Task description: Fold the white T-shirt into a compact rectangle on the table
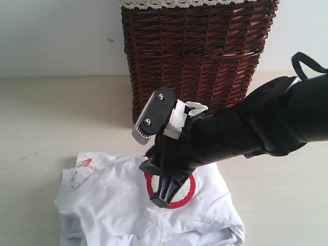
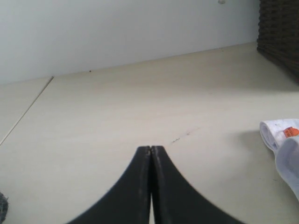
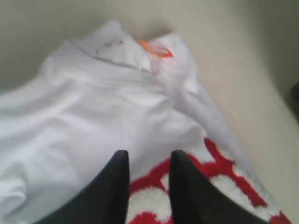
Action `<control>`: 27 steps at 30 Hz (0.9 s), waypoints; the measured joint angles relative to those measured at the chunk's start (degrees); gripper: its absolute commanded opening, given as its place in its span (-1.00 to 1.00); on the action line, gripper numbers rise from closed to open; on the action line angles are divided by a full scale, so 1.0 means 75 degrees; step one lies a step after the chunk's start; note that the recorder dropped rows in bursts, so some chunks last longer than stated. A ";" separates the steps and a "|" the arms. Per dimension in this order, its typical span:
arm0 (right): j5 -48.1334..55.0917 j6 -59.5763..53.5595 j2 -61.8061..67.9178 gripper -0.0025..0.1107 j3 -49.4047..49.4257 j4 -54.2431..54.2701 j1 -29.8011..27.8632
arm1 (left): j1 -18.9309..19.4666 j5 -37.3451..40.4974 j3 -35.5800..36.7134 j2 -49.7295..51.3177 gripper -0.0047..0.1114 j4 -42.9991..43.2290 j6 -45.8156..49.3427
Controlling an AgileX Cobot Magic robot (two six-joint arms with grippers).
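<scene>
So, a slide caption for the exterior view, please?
Right end effector over the white T-shirt on the table, wicker basket behind.

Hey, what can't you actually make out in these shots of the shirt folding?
- Lettering on the red patch: exterior view, covered by the right hand; right wrist view, blurred.
- Near edge of the white T-shirt: cut off by the exterior view's bottom edge.
- Print on the neck label: right wrist view, blurred and too small.
- Inside of the basket: exterior view, top edge cuts it off.

White T-shirt is soft cloth, table matt, basket wicker.
</scene>
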 measured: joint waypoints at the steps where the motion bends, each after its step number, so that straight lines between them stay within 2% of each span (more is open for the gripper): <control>1: -0.0168 0.0451 0.0024 -0.96 0.0000 -0.0676 0.0000 | 0.0000 0.0000 0.0000 0.0000 -0.90 0.0000 0.0000; 5: -0.0644 0.2349 0.0559 -0.96 0.0000 -0.2314 0.0000 | 0.0000 0.0000 0.0000 0.0000 -0.90 0.0000 0.0000; 13: -0.1062 0.3743 0.1395 -0.96 0.0000 -0.3894 -0.0060 | 0.0000 0.0000 0.0000 0.0000 -0.90 0.0000 0.0000; 16: -0.0727 0.4915 0.1429 -0.96 -0.0034 -0.5090 -0.0276 | 0.0000 0.0000 0.0000 0.0000 -0.90 0.0000 0.0000; 23: 0.0380 0.8505 0.1115 -0.96 -0.0117 -0.8846 -0.1159 | 0.0000 0.0000 0.0000 0.0000 -0.90 0.0000 0.0000; 27: 0.0649 0.9003 0.0733 -0.89 -0.0069 -0.9810 -0.1485 | 0.0000 0.0000 0.0000 0.0000 -0.90 0.0000 0.0000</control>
